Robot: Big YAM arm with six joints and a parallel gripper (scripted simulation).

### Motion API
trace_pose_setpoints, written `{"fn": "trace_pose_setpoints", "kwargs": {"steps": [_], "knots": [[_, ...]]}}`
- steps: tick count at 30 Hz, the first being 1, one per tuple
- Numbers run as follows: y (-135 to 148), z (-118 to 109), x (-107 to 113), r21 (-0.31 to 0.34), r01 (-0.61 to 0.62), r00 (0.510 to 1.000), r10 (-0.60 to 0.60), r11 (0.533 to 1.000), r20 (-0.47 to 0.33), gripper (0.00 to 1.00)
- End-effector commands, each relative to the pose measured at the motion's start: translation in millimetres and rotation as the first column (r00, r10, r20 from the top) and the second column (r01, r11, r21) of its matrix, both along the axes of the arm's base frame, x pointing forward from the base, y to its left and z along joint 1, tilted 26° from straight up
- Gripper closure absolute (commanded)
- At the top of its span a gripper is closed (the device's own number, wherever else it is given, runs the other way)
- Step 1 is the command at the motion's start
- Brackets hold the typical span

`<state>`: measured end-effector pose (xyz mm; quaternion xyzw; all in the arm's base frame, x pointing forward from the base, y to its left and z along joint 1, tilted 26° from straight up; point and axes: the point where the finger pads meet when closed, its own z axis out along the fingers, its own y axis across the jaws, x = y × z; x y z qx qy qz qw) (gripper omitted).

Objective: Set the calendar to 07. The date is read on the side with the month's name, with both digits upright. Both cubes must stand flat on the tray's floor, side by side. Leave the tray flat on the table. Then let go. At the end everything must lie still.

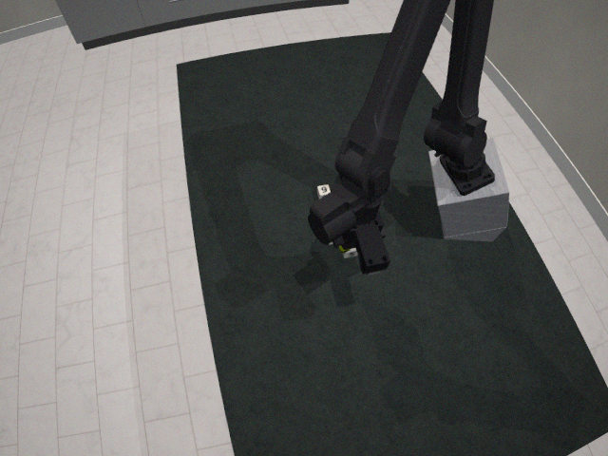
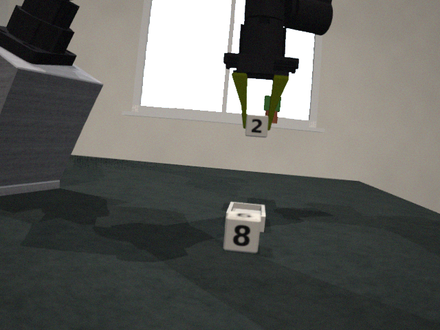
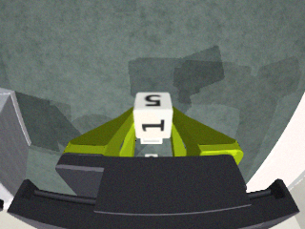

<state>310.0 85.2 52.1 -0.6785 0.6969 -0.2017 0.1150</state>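
Note:
My gripper (image 2: 256,124) is shut on a white number cube (image 2: 256,126) and holds it high above the dark mat, with its 2 face toward the exterior camera. In the wrist view the held cube (image 3: 152,116) shows a 5 and a 1 between the yellow-green fingers. A second white cube (image 2: 241,233) stands on the mat below, with an 8 toward the camera. It also shows in the top view (image 1: 323,189) with a 9 on top. The small white tray (image 2: 247,208) lies right behind it, open side up. I cannot tell whether cube and tray touch. In the top view the arm hides the tray.
The grey pedestal (image 1: 472,199) with the arm's base stands on the mat's right side. A dark counter (image 1: 196,14) runs along the far edge of the tiled floor. A window (image 2: 227,56) is in the back wall.

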Motion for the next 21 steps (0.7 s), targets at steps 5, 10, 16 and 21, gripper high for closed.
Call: {"fn": "trace_pose_setpoints", "kwargs": {"steps": [5, 10, 16, 21], "knots": [[2.9, 8.0, 6.0, 0.008, 0.026, 1.000, -0.026, 1.000, -0.002, 0.74], [0.4, 14.8, 9.0, 0.020, 0.031, 0.999, -0.032, 0.999, 0.023, 0.74], [-69.2, 20.0, -7.9, 0.001, 0.013, 1.000, -0.013, 1.000, -0.010, 0.74], [-89.3, 39.6, 0.0, 0.001, 0.012, 1.000, -0.012, 1.000, 0.028, 0.74]]}}
